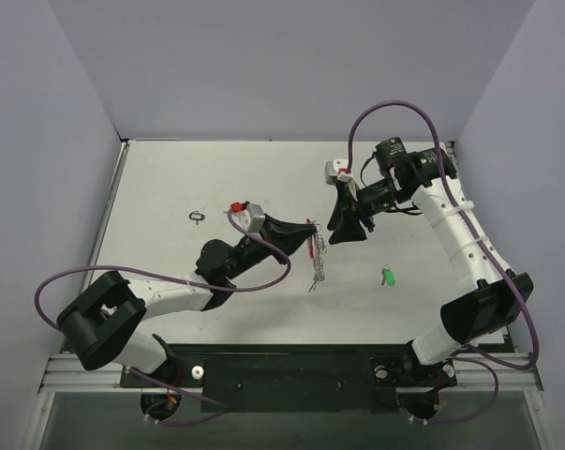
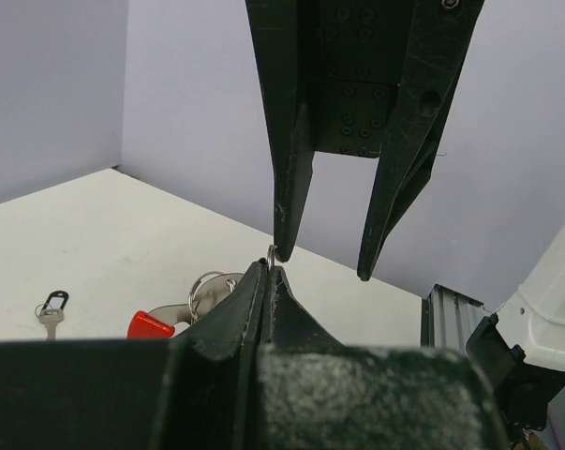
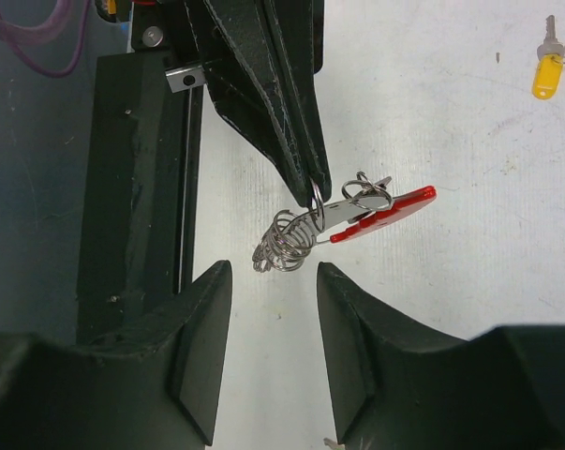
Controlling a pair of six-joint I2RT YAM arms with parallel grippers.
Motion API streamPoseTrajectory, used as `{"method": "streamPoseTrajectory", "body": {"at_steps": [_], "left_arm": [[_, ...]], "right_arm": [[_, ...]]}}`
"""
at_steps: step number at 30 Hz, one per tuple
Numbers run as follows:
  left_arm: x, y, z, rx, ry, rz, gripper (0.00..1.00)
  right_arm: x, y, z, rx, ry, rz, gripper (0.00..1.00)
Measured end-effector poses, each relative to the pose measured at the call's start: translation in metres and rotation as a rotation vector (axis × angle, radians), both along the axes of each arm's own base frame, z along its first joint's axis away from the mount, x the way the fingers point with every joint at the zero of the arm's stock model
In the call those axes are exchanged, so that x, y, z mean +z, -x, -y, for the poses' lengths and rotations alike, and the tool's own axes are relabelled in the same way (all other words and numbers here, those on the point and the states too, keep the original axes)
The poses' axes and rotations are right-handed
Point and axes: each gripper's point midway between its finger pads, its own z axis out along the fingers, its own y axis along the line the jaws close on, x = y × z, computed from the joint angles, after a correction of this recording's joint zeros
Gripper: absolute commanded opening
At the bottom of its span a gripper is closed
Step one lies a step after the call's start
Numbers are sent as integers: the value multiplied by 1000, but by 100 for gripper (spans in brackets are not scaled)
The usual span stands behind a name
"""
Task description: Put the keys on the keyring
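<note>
- The left gripper [image 2: 270, 267] fills the bottom of its own wrist view, its fingers pressed together on a thin wire ring of the keyring [image 3: 287, 246].
- The keyring hangs from that pinch near the middle of the table [image 1: 216, 178], with its silver coil bunched below and its curved red part out to one side. It does not touch the surface.
- The right gripper [image 3: 273, 314] stands just beside the keyring, jaws apart and nothing between them.
- A green key [image 1: 388, 277] lies alone to the right of the keyring, and a yellow key [image 3: 547, 66] lies well apart from it.
- A small black loop [image 1: 198, 217] sits toward the far left.
- The tabletop is matte white and faintly speckled.
- Plain pale lavender walls [image 1: 282, 66] close three sides, and a black mounting bar [image 1: 282, 370] runs along the near edge.
</note>
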Motion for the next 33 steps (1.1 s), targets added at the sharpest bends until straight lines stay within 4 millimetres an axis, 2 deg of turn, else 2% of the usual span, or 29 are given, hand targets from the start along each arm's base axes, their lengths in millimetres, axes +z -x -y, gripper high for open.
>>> {"method": "streamPoseTrajectory", "body": {"at_steps": [7,13,21,28,29,33], "left_arm": [[2,4,3,-15,3,6,0],[5,8,6,-29,7,13,0],[5,9,6,-35,6,15,0],[6,11,7,-44,7,17,0],[6,12,7,-44,7,18,0],[6,12,8,-48,8,20,0]], "right_arm": [[4,2,-7,12,-14,-9,36],[0,2,-12,21,-7,-33,28],[-5,0,-13,20,-2,-49,11],[-4,0,-13,21,-5,-50,4],[-4,0,-13,22,-6,-50,0],[-4,0,-14,25,-7,-47,0]]}}
